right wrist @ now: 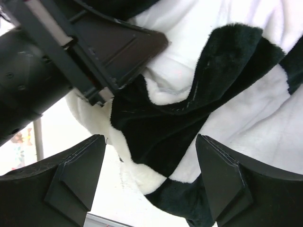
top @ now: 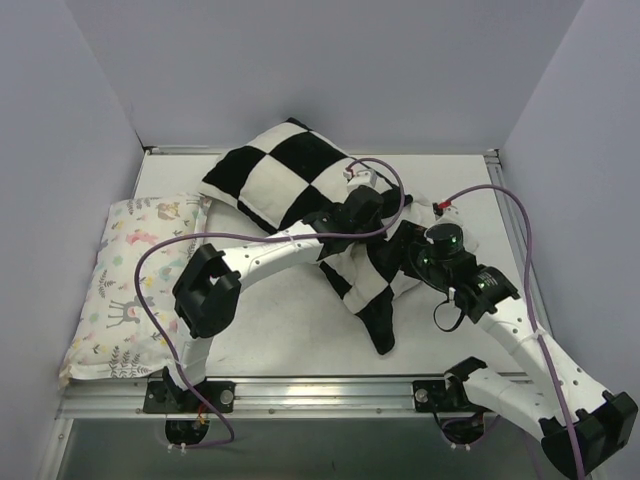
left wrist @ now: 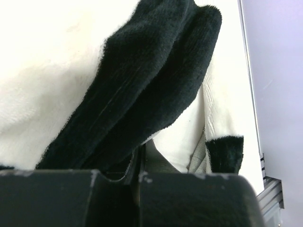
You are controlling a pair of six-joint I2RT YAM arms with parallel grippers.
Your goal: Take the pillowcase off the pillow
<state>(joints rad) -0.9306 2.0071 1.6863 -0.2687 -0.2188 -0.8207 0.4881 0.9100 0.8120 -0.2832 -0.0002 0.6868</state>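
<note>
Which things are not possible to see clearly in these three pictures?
1. Pillow: every view, the pillowcase wraps it; how far out is unknown.
2. Left end effector: top view, its own wrist hides the fingertips.
3. Table under the right end effector: right wrist view, fabric covers most.

1. The pillowcase [top: 285, 180], from behind the left pincer [top: 362, 208] to between the right pincer's [right wrist: 150, 142] fingers: big black and white checks.
2. Both pincers: black.
3. The floral pillow [top: 130, 285], far left of the left pincer: white with pastel animals and leaves.
4. The cables [top: 240, 237] trailing off both pincers: purple.
5. The table [top: 290, 330] under them: white.
</note>
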